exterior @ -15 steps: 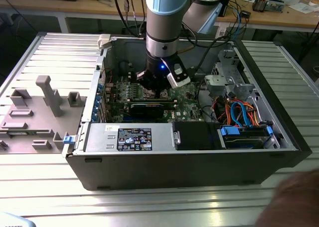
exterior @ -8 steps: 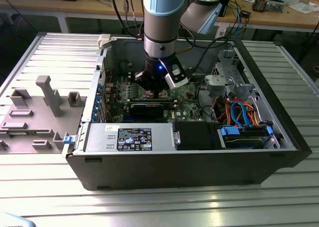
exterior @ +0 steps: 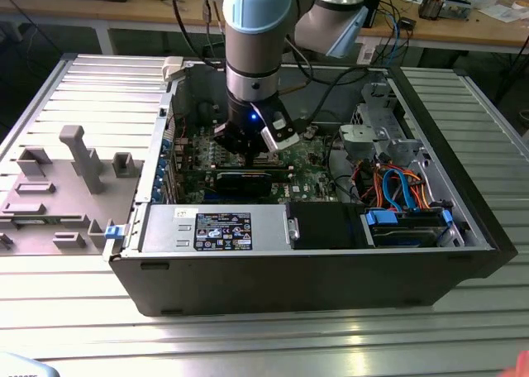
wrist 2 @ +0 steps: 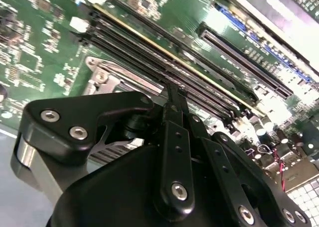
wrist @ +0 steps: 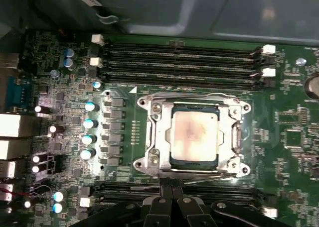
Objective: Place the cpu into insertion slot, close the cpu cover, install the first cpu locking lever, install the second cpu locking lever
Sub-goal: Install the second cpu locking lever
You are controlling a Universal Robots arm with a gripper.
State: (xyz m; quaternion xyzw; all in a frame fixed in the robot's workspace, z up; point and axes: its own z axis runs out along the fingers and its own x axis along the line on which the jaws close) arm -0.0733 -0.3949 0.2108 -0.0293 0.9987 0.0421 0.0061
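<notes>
Motherboard (wrist: 60,53), green and densely populated, is being viewed from above in the first wrist view, inside an open grey metal computer case (exterior: 314,278) that is lying on a ribbed metal table (exterior: 248,344). The cpu (wrist: 194,137), a small flat square chip with a dull silvery-tan metal top, is being shown seated in the insertion slot at the middle of the board. The cpu cover (wrist: 162,132), a thin silvery metal frame plate with a square window, is lying flat around the chip, its window framing the metal top. Long black memory slots (wrist: 184,62) are being shown running parallel beside the socket on two opposite sides.

The black gripper (wrist: 172,194) is being held just above the board, at the socket's edge nearest the lower memory slots; its fingers (wrist 2: 175,107) are being pressed together, with nothing visible between them. In the exterior view, the pale blue and silver robot arm (exterior: 256,38) is reaching straight down into the case, the gripper (exterior: 248,150) hanging over the board's middle. A grey plastic fixture tray (exterior: 58,187) is resting on the table at the exterior view's left.
</notes>
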